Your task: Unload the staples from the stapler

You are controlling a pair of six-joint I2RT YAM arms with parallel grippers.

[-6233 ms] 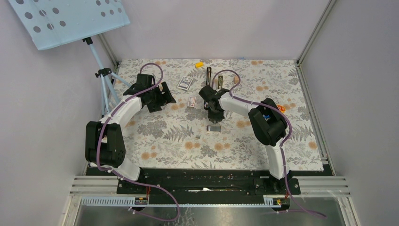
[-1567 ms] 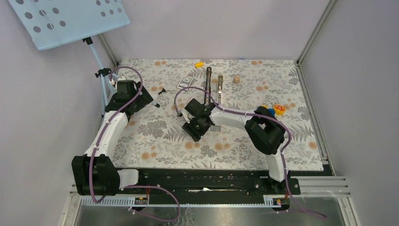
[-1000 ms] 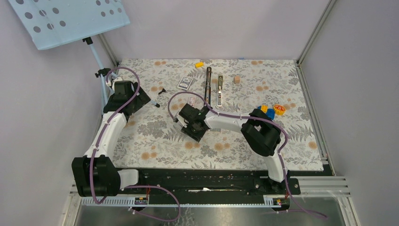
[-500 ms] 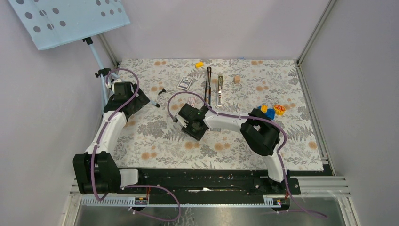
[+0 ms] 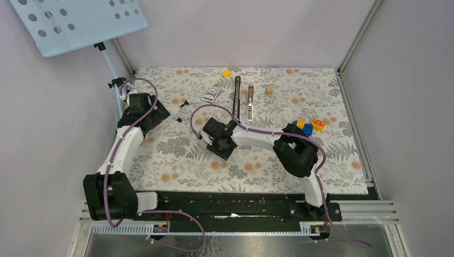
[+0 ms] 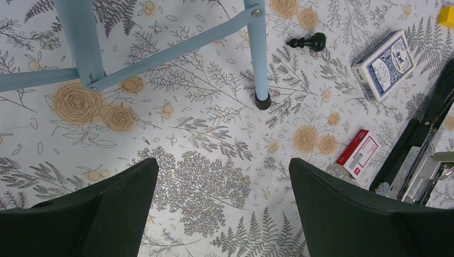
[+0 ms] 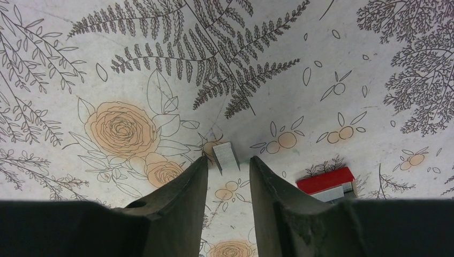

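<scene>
The staples are being straddled by the narrowly spread right gripper, frame centre. The left gripper is being held wide apart. The stapler is being shown opened, upper centre. The contents of the red box cannot be told.

The desk is covered by a matt sheet with a floral print, smooth and without glare; whether it is cloth or paper cannot be told. The staples are a silver-grey metal block with a dull sheen. The jaws of the right gripper and the left gripper look like matt black plastic, faintly grainy. The stapler has a black, slightly satin casing and a bright metal rail inside. The blue box and the red box are printed card. The stand legs are smooth tube painted pale blue, and the black pawn is glossy.
</scene>
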